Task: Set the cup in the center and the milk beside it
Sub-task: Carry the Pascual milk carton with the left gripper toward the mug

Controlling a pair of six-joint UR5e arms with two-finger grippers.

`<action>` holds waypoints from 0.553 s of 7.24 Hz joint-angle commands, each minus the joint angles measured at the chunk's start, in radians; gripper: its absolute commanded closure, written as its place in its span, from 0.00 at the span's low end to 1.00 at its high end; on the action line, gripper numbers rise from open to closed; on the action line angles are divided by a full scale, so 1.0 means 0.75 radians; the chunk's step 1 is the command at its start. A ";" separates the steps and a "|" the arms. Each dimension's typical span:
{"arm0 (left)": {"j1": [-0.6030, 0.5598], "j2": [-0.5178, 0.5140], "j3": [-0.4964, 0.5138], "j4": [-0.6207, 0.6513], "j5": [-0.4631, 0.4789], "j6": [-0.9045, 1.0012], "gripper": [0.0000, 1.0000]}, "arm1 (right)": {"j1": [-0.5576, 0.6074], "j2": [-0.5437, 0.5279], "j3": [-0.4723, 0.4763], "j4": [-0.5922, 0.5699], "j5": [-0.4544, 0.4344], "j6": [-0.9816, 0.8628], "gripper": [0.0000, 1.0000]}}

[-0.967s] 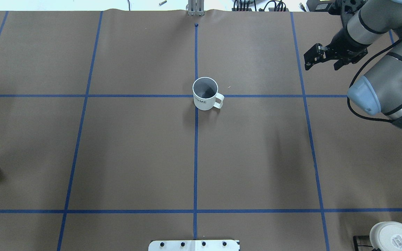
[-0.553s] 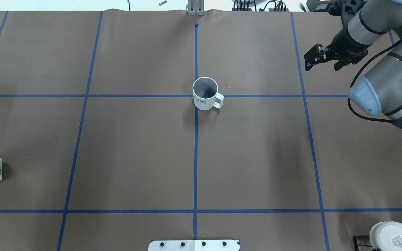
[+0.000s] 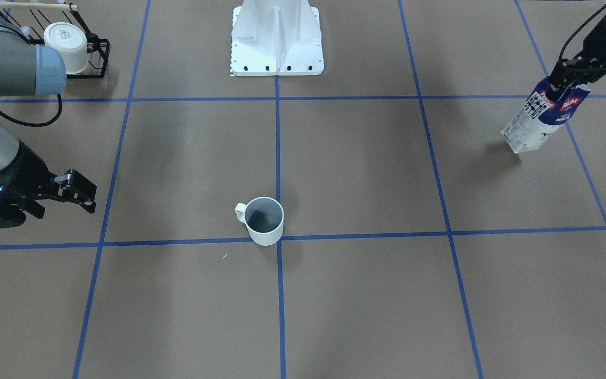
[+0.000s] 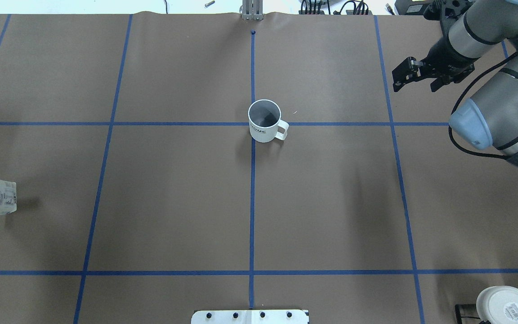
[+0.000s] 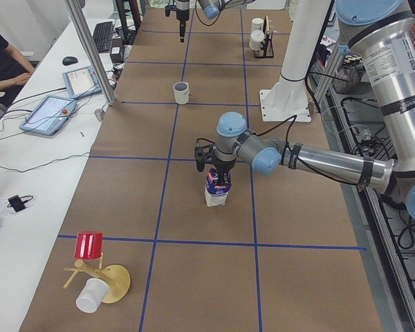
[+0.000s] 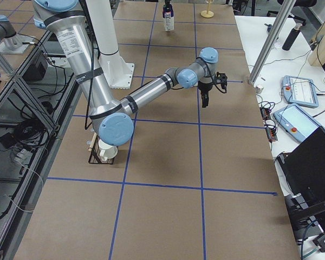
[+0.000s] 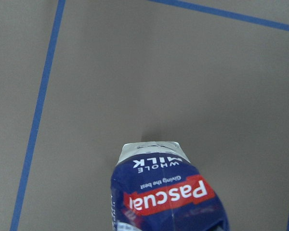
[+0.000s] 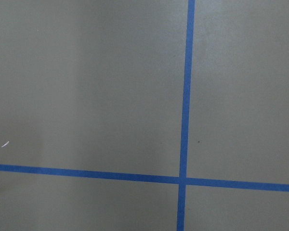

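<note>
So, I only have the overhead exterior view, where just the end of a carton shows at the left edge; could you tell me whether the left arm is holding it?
Observer: Yes. In the front-facing view the left end effector is closed on the top of the milk.
Operator: Thank you. Is the carton upright?
Observer: Roughly upright in the left side view, blue part uppermost; I cannot tell whether its base touches the table.
Operator: Is anything else at that end?
Observer: A wooden stand holds a red cup and a white cup.
</note>
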 commanded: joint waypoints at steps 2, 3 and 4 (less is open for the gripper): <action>-0.064 -0.447 0.008 0.452 0.002 0.056 1.00 | 0.001 -0.002 -0.003 0.002 0.000 -0.001 0.00; -0.073 -0.667 0.036 0.658 0.006 0.087 1.00 | -0.001 -0.002 -0.012 0.002 0.000 -0.001 0.00; -0.069 -0.836 0.091 0.751 0.014 0.087 1.00 | -0.001 -0.008 -0.016 0.004 0.000 -0.003 0.00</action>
